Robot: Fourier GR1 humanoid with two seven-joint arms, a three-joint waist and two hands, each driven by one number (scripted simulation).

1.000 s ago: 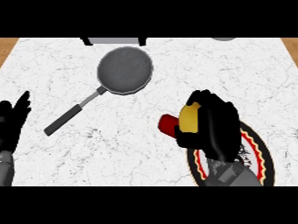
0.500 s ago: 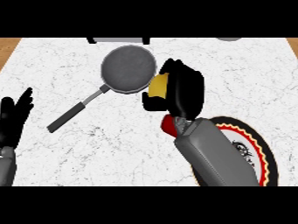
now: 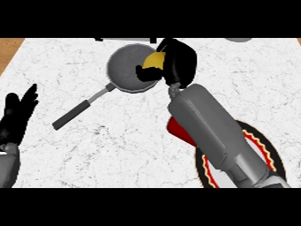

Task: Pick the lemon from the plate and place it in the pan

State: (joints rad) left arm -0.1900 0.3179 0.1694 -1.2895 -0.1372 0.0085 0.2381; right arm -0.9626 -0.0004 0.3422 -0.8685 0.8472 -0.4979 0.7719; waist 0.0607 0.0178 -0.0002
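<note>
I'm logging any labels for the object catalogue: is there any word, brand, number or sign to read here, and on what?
None can be read. The plate bears a red and yellow wavy rim pattern and a dark central drawing, no lettering. The pan, the lemon in the right hand and the counter carry no text.

Free room: I see open counter (image 3: 133, 145) between the pan handle (image 3: 81, 109) and the plate (image 3: 270, 154). Obstacles: my right hand (image 3: 175, 66), curled round the lemon (image 3: 155, 60), overhangs the right rim of the pan (image 3: 129, 68); its forearm crosses the plate; my left hand (image 3: 16, 117) rests, fingers straight, at the left edge.
</note>
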